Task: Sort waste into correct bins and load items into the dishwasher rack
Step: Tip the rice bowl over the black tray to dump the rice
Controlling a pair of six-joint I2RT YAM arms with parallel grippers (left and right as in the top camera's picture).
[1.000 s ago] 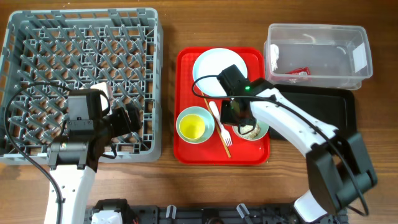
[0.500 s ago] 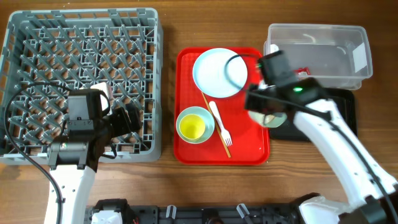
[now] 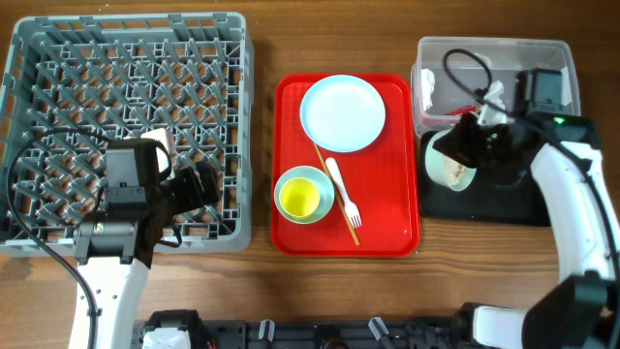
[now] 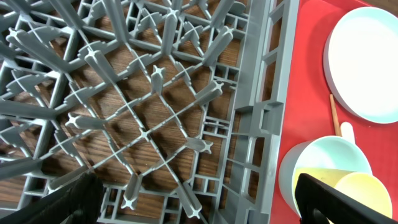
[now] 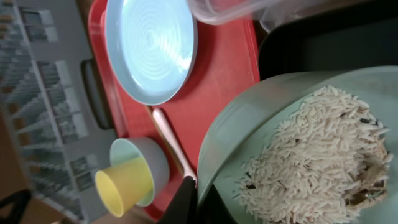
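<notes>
My right gripper (image 3: 472, 143) (image 5: 198, 198) is shut on the rim of a pale blue-green bowl (image 3: 449, 163) (image 5: 292, 143) holding white rice grains and beige scraps (image 5: 317, 155). It holds the bowl tilted over the left end of the black tray (image 3: 504, 189). The clear tub (image 3: 494, 82) behind it holds white paper and a red sachet (image 3: 467, 111). On the red tray (image 3: 387, 223) lie the blue plate (image 3: 342, 113), a second bowl (image 3: 303, 194) with the yellow cup (image 3: 297, 199) inside, the white fork (image 3: 342, 189) and the chopstick (image 3: 334, 194). My left gripper (image 4: 199, 199) is open over the grey rack (image 3: 126, 126).
The rack's near right corner wall (image 4: 261, 124) stands between my left gripper and the red tray. Bare wooden table (image 3: 262, 291) runs along the front edge. The clear tub touches the black tray's far side.
My right gripper lifted the rice bowl off the red tray and carried it right, over the black tray. The left arm has not moved.
</notes>
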